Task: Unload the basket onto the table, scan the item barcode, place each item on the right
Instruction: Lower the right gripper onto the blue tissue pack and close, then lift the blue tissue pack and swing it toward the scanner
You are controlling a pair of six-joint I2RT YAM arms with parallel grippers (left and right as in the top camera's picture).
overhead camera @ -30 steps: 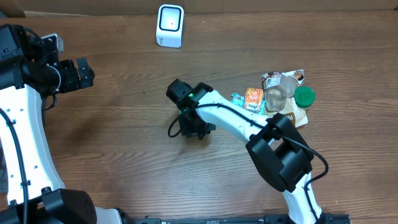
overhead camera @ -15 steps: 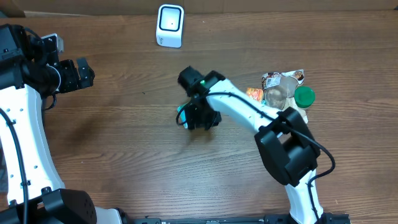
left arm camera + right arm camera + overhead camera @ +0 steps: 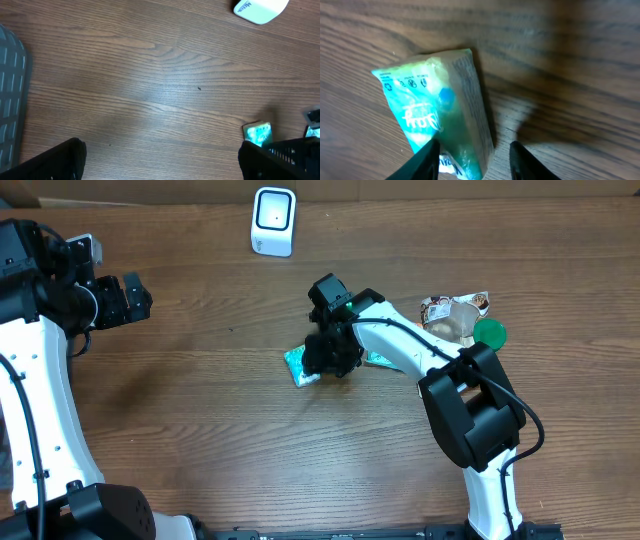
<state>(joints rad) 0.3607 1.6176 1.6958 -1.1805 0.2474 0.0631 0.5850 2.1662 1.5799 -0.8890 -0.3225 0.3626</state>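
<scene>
Wood table [image 3: 200, 430], teal packet [image 3: 298, 368] partly under right arm [image 3: 400, 352]

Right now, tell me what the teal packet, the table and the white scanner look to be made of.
The teal packet looks like thin glossy plastic film: it crinkles and shines. The table is wood or wood-look laminate, matte, with grain lines. The white scanner is likely hard moulded plastic, smooth, round-cornered.
</scene>
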